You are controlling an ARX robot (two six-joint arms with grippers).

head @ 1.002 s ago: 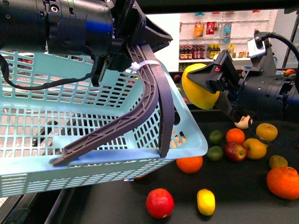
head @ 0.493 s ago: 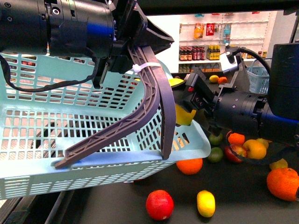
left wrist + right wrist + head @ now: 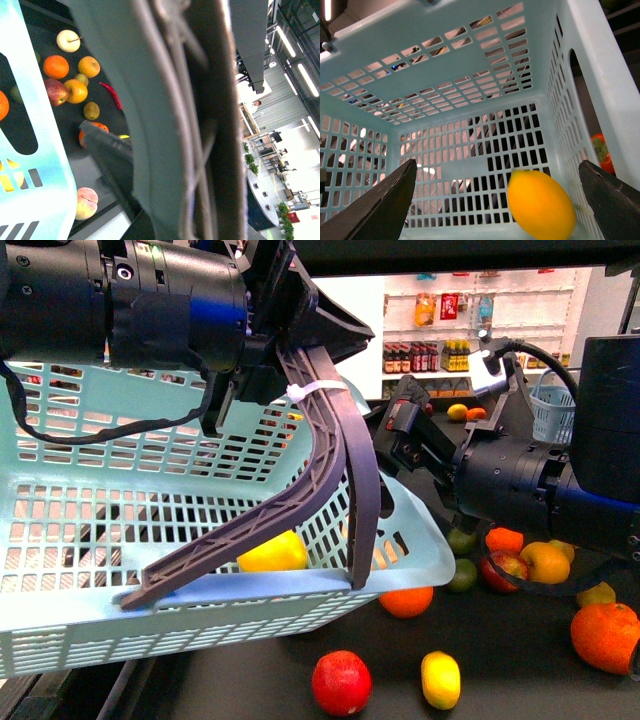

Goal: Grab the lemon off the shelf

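Observation:
A yellow lemon [image 3: 272, 552] lies loose inside the light blue slatted basket [image 3: 420, 540], low against its near wall; in the right wrist view the lemon [image 3: 541, 205] looks blurred between the spread fingers, touching neither. My right gripper [image 3: 392, 435] is open and empty just above the basket's right rim, and in its own view the right gripper [image 3: 497, 165] looks down into the basket. My left gripper [image 3: 280, 345] is shut on the grey basket handle [image 3: 330, 440], holding the basket up over the shelf's dark tray [image 3: 510, 680]. The handle [image 3: 165, 120] fills the left wrist view.
Loose fruit lies on the tray below and right of the basket: a red apple [image 3: 341, 682], a second small lemon [image 3: 441, 678], oranges [image 3: 605, 632] and limes. A red chili [image 3: 111, 95] and a peach [image 3: 86, 202] lie there too. White wall shelves of bottles [image 3: 440, 350] stand behind.
My right gripper carried the lemon leftward over the basket and opened. The lemon dropped from its fingers and now lies in the basket. The left arm held the basket almost still.

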